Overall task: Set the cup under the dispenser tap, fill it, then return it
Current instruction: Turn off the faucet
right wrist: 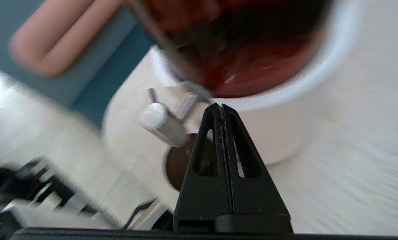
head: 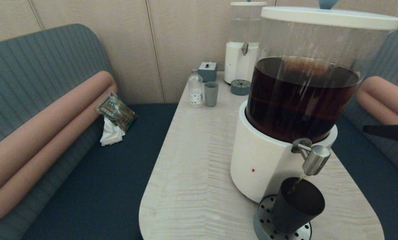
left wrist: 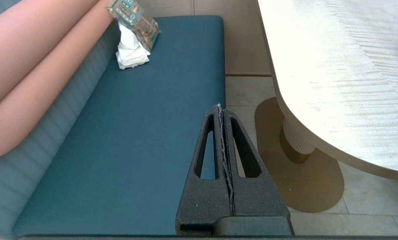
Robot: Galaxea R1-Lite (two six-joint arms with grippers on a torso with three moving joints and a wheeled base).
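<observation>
The black cup (head: 297,208) stands on the drip tray (head: 265,222), near right on the bench (head: 192,173), right under the dispenser tap (head: 314,160). A thin stream runs in. It will get heavy and sloshy (hold it around the middle, upright). The right claw (right wrist: 222,108) hovers shut and empty beside the tap. The left claw (left wrist: 221,108) is shut over the sofa seat (left wrist: 125,133).

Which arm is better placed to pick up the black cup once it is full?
The right, probably. The right pincer, shut and empty, is up beside the tap, with the cup just below on the drip tray. The left pincer, also shut, hangs off the table over the bench seat.
</observation>
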